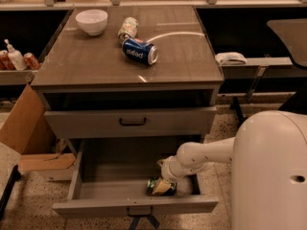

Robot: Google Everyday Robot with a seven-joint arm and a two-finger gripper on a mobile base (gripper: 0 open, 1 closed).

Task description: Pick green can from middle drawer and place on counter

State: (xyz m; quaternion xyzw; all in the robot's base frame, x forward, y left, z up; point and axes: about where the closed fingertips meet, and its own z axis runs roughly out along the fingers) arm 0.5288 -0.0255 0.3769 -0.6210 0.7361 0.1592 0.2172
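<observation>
Seemingly the gripper (178, 182) touches the green can (160, 186) inside the middle drawer (96, 207); I cannot tell its hold, so lifting might drop the can.

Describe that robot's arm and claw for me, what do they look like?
The arm is smooth, creamy white: rounded tube sections joined by a bulging knuckle. It grows from a big rounded white body with one small dark hole. The claw, down in the open drawer beside the green can, is pale too. No cables or markings show.
</observation>
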